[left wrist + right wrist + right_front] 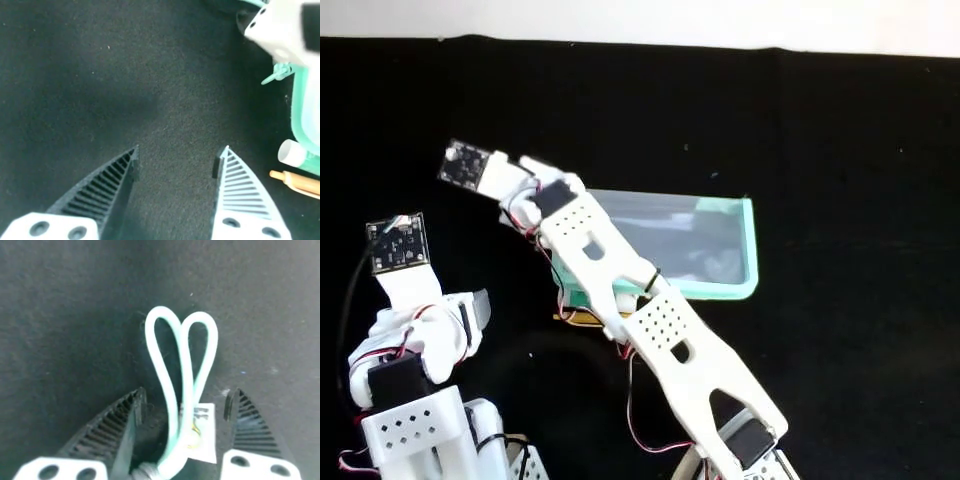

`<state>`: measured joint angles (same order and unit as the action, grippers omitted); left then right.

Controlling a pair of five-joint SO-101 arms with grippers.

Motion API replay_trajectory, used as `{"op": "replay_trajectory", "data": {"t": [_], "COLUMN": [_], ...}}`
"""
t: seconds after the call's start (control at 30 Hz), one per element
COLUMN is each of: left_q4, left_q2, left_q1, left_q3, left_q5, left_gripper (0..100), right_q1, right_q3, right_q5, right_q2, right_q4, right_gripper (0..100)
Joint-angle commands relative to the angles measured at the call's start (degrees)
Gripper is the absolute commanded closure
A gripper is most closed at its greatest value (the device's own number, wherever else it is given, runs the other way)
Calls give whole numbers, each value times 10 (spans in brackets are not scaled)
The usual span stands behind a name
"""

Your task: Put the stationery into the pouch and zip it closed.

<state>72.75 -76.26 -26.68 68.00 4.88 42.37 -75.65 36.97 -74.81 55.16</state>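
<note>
The pouch [670,238] is translucent with a mint-green border and lies flat on the black cloth in the middle of the table. My right arm [620,290] stretches diagonally over its left end. My right gripper [187,395] is open, with the pouch's mint cord loop [180,350] and a white tag [202,432] between its fingers. A tan pen [295,182] and a white cylinder [292,152] lie by the pouch's edge [300,117]. The pen [582,318] peeks out under the right arm. My left gripper [180,152] is open over bare cloth, left of the pouch.
My left arm [415,340] stands folded at the lower left. A mint zip pull [275,75] sticks out from the pouch, just under part of the right arm [282,30]. A white strip [640,20] borders the far edge of the black cloth.
</note>
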Motion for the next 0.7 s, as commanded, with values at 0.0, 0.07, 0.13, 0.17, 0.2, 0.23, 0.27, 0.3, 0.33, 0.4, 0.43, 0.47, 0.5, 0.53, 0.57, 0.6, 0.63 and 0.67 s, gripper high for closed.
{"op": "replay_trajectory", "data": {"t": [0.0, 0.07, 0.13, 0.17, 0.2, 0.23, 0.27, 0.3, 0.33, 0.4, 0.43, 0.47, 0.5, 0.53, 0.57, 0.6, 0.63, 0.67], "left_q4": [-11, -12, -12, -12, -12, -12, -12, -12, -12, -12, -12, -12, -12, -12, -12, -12, -12, -12], "left_q2": [-3, -3, -3, -3, -3, -3, -3, -3, -3, -3, -3, -3, -3, -3, -3, -3, -3, -3], "left_q1": [-5, -5, -5, -5, -5, -5, -5, -5, -5, -5, -5, -5, -5, -5, -5, -5, -5, -5], "left_q3": [-4, -4, -4, -4, -4, -4, -4, -4, -4, -4, -4, -4, -4, -4, -4, -4, -4, -4], "left_q5": [4, 4, 4, 4, 4, 4, 4, 4, 4, 4, 4, 4, 4, 4, 4, 4, 4, 4], "left_gripper": [741, 741, 741, 741, 741, 741, 741, 741, 741, 741, 741, 741, 741, 741, 741, 741, 741, 741], "right_q1": [-8, -10, -10, -10, -10, -10, -10, -10, -11, -13, -15, -15, -15, -17, -19, -23, -26, -29], "right_q3": [-22, -23, -26, -26, -26, -27, -27, -26, -24, -23, -23, -23, -23, -23, -23, -23, -27, -28], "right_q5": [10, 10, 10, 10, 10, 10, 10, 10, 10, 10, 10, 8, 7, 7, 7, 7, 7, 7], "right_q2": [-13, -28, -38, -42, -44, -47, -49, -50, -50, -50, -50, -50, -50, -50, -50, -50, -50, -47], "right_q4": [-60, -70, -70, -70, -69, -69, -69, -69, -69, -70, -70, -70, -70, -71, -71, -70, -69, -68], "right_gripper": [738, 738, 739, 740, 751, 776, 815, 863, 917, 998, 981, 977, 991, 995, 992, 991, 991, 991]}}
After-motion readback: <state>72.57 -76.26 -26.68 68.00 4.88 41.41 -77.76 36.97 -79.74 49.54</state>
